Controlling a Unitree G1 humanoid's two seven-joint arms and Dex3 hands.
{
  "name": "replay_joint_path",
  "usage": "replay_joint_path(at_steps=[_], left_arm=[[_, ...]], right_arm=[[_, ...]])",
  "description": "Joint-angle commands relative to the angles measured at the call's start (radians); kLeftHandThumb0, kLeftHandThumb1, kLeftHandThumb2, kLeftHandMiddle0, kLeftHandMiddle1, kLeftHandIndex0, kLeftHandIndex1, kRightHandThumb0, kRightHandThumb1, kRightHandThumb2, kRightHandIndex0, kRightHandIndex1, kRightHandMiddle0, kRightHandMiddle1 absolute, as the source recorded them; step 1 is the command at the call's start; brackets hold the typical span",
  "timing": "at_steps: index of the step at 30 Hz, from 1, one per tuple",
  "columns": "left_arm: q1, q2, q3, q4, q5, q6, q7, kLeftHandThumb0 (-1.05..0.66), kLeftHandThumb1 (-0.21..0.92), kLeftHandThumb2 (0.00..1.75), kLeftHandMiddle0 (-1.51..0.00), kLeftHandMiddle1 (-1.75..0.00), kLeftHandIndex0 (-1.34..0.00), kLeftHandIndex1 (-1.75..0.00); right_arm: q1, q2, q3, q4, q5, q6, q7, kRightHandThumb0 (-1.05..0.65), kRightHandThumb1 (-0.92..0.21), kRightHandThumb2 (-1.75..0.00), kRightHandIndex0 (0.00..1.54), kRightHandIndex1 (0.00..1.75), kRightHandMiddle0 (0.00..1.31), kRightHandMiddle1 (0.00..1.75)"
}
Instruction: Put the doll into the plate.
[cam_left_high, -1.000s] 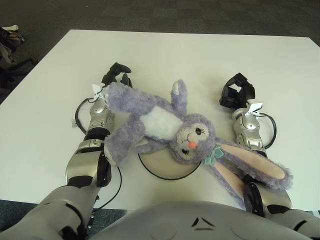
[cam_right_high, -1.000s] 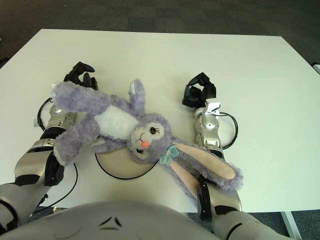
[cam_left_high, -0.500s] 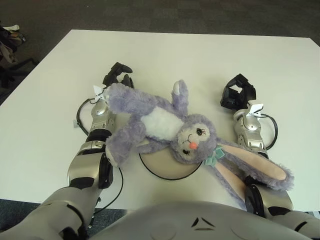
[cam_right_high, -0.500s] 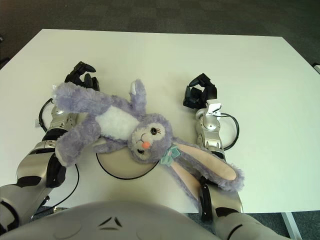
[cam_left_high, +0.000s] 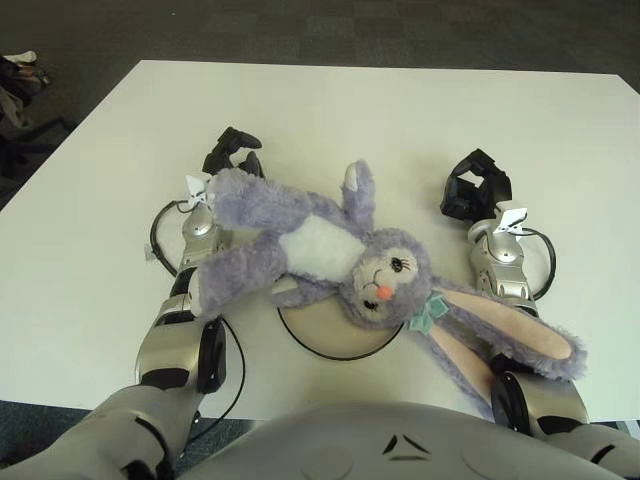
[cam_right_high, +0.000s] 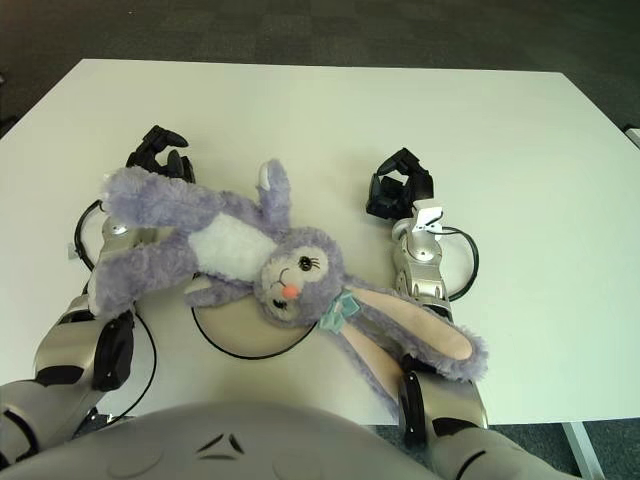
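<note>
A purple plush bunny doll (cam_left_high: 320, 245) with a white belly lies face up across the table. Its head (cam_left_high: 385, 275) and lower body rest over a round tan plate (cam_left_high: 325, 337) with a dark rim, which is mostly hidden. One limb drapes over my left forearm, and a long pink-lined ear (cam_left_high: 510, 335) lies over my right forearm. My left hand (cam_left_high: 232, 150) is a little above the table just beyond the doll's limb, fingers relaxed and holding nothing. My right hand (cam_left_high: 475, 185) rests on the table to the right of the doll, empty.
The white table (cam_left_high: 400, 110) stretches far ahead and to both sides. Black cable loops lie by my left wrist (cam_left_high: 160, 225) and my right wrist (cam_left_high: 545, 260). Dark carpet lies beyond the table's edges, with some clutter at the far left (cam_left_high: 20, 75).
My left forearm has shifted slightly back toward my body, and the doll's limb lying on it has slid left. The right arm and the doll's head have stayed put.
</note>
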Motion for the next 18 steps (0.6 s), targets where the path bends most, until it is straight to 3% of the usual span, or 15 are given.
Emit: replay_joint_path(at_steps=[1, 9, 18], left_arm=[[0.117, -0.033, -0.017, -0.034, 0.011, 0.011, 0.017, -0.43, 0.49, 1.1, -1.15, -1.75, -0.48, -1.75], [0.156, -0.035, -0.038, -0.092, 0.036, 0.005, 0.031, -0.43, 0.49, 1.09, -1.15, -1.75, -0.47, -1.75], [0.183, -0.037, -0.05, -0.119, 0.018, -0.057, -0.027, -0.43, 0.5, 1.09, -1.15, -1.75, -0.47, -1.75]], right_arm=[[0.096, 0.009, 0.005, 0.033, -0.008, 0.054, 0.004, -0.48, -0.32, -1.31, 1.19, 1.75, 0.61, 1.75], [0.102, 0.004, 0.009, 0.011, -0.011, 0.082, 0.006, -0.47, -0.33, -1.29, 1.18, 1.75, 0.6, 1.75], [0.105, 0.001, 0.013, 0.003, -0.013, 0.097, 0.007, -0.47, -0.34, -1.29, 1.18, 1.75, 0.59, 1.75]])
